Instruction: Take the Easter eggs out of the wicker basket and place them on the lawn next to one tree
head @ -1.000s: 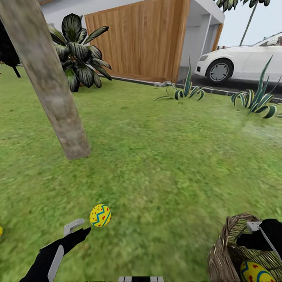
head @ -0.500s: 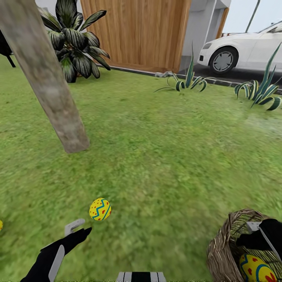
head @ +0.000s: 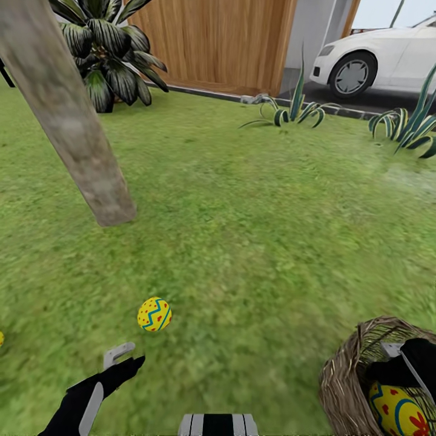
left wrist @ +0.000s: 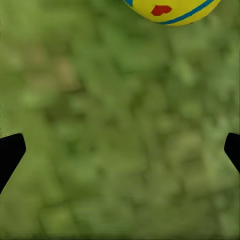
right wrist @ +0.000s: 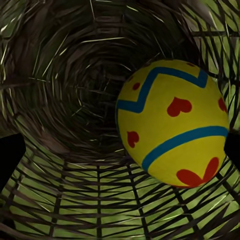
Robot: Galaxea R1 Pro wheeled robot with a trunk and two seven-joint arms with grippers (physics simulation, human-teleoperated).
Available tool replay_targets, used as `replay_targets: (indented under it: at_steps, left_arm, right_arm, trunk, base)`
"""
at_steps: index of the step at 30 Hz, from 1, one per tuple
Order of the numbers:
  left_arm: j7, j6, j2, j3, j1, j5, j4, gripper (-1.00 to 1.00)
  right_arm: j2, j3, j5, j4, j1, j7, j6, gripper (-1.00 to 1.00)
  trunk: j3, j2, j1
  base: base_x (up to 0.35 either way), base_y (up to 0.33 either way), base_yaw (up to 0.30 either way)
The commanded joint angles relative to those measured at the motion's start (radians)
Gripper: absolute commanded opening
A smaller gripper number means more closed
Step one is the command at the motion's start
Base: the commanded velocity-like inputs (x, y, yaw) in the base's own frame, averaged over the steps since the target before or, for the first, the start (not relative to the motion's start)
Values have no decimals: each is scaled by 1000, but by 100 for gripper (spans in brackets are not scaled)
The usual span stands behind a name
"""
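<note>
One Easter egg (head: 154, 313), yellow with blue zigzags and red dots, lies on the lawn (head: 254, 242), a short way from the foot of the tree (head: 91, 157). My left gripper (head: 126, 358) hangs open just in front of this egg, apart from it. The left wrist view has the egg (left wrist: 170, 9) beyond the spread fingertips (left wrist: 10, 152), with grass between them. A sliver of a second egg (head: 0, 338) shows at the picture's left edge. The wicker basket (head: 348, 381) stands at the lower right and holds an egg (head: 396, 413). My right gripper (head: 393, 362) is inside it, open, facing that egg (right wrist: 172, 122).
A broad-leaved plant (head: 109, 54) grows behind the tree by the wooden wall (head: 218, 42). Spiky striped plants (head: 297, 112) line the lawn's far edge. A white car (head: 381, 57) is parked on the driveway beyond. Open grass lies between tree and basket.
The whole view has shifted upward, so the camera has moved. The gap between my left gripper and the egg on the grass has widened. Both grippers stay open.
</note>
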Motion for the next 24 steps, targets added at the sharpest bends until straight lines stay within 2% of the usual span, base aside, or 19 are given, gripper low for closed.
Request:
replay_targets:
  at_steps: [1,10,12,17,24]
  left_arm:
    - [-2,7,0,2,0,10,0,100]
    - [-2,4,0,3,0,11,2,100]
    - [-2,4,0,3,0,11,2,100]
    - [-3,3,0,3,0,13,2,100]
    - [-3,3,0,3,0,13,2,100]
  right_arm:
    - [0,-3,11,-1,0,9,3,100]
    - [0,-4,10,-2,0,9,3,100]
    - [-3,-6,9,-1,0,9,3,100]
    - [-58,-8,-1,-1,0,12,3,100]
    - [-67,-8,-2,-1,0,12,3,100]
  trunk:
    - [-5,-1,0]
    - [-40,-3,4]
    - [-40,-3,4]
    - [-40,-3,4]
    - [-40,-3,4]
  base:
    - [0,0,0]
    - [0,0,0]
    - [0,0,0]
    - [0,0,0]
    - [0,0,0]
